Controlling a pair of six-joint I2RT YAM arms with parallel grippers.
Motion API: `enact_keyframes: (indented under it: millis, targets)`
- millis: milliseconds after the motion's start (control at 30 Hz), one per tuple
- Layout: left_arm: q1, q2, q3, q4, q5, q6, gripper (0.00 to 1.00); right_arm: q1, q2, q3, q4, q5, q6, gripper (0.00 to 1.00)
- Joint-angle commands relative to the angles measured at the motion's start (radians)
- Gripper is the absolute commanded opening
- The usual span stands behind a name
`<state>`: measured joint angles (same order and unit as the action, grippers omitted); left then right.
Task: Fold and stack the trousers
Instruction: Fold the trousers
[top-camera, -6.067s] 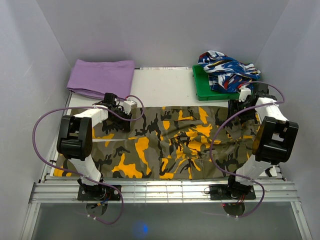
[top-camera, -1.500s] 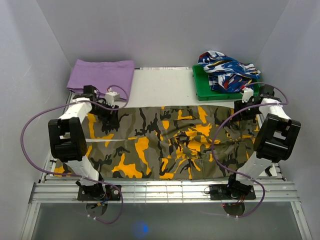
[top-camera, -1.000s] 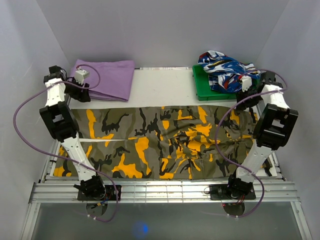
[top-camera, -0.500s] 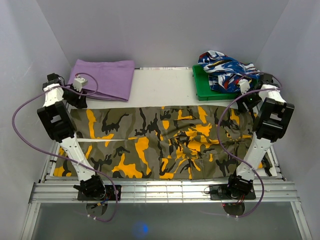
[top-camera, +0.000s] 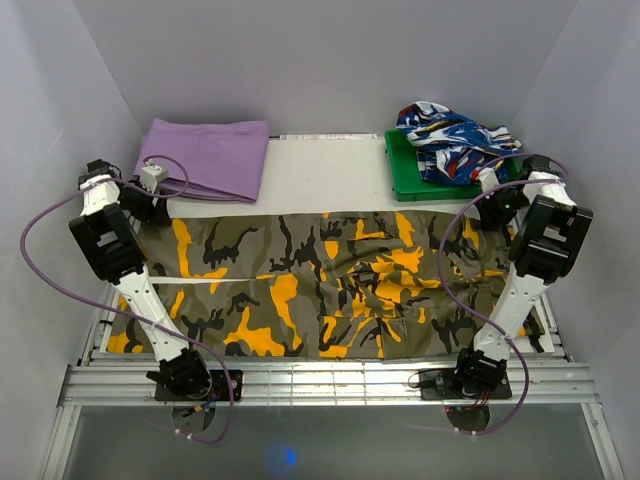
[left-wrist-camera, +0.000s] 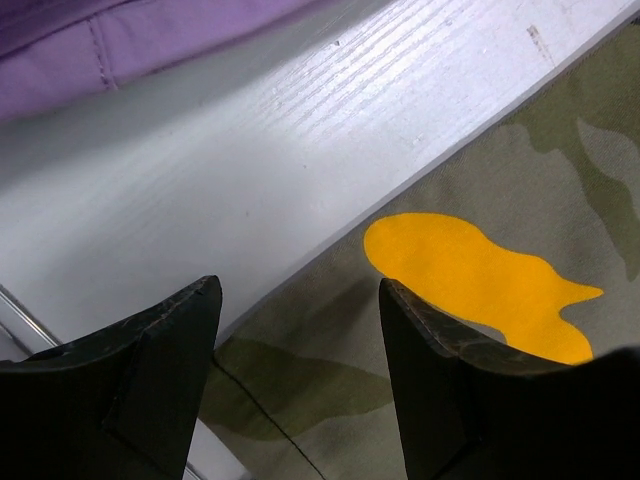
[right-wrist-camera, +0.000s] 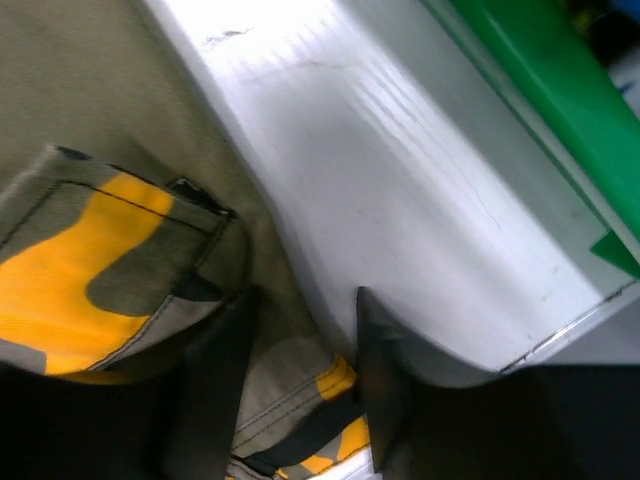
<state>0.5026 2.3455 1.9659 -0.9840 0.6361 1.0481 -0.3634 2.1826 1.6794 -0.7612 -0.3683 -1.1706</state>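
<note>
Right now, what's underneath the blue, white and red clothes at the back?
A green tray lies under the patterned garment. Only its left part and near edge show; anything else beneath the fabric is hidden.

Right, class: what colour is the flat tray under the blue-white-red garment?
The flat tray is green, clearest in the top external view.

On the counter there is one pair of trousers, one purple cloth, one patterned garment and one green tray. Two arms are there, left arm and right arm.
</note>
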Motion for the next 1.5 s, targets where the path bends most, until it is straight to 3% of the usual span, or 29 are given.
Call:
enact_keyframes:
  millis: [0,67,167,400,700,867,1000,1467]
  targets:
    - [0.019,0.02,0.085,-0.039,0.066,0.053,0.75,0.004,0.083,-0.064,-0.033,0.06,-0.113,0.44]
    - [0.024,0.043,0.119,-0.068,0.083,0.084,0.75,0.004,0.082,-0.075,-0.036,0.057,-0.124,0.35]
    - [0.025,0.075,0.163,-0.085,0.105,0.128,0.75,0.004,0.085,-0.073,-0.055,0.06,-0.139,0.08]
    - [0.03,0.095,0.2,-0.085,0.218,0.188,0.8,0.004,0.045,-0.075,-0.059,0.028,-0.147,0.08]
    - [0.027,0.172,0.168,-0.16,0.099,0.28,0.79,0.003,-0.021,-0.053,-0.082,-0.012,-0.153,0.08]
    - [0.028,0.212,0.176,-0.318,-0.022,0.398,0.7,0.004,-0.079,-0.075,-0.092,-0.015,-0.172,0.08]
    - [0.042,0.201,0.162,-0.377,-0.047,0.444,0.69,0.003,-0.112,-0.086,-0.09,-0.012,-0.185,0.08]
    - [0.057,0.101,0.255,-0.335,0.174,0.401,0.77,0.003,-0.122,-0.08,-0.082,-0.011,-0.175,0.08]
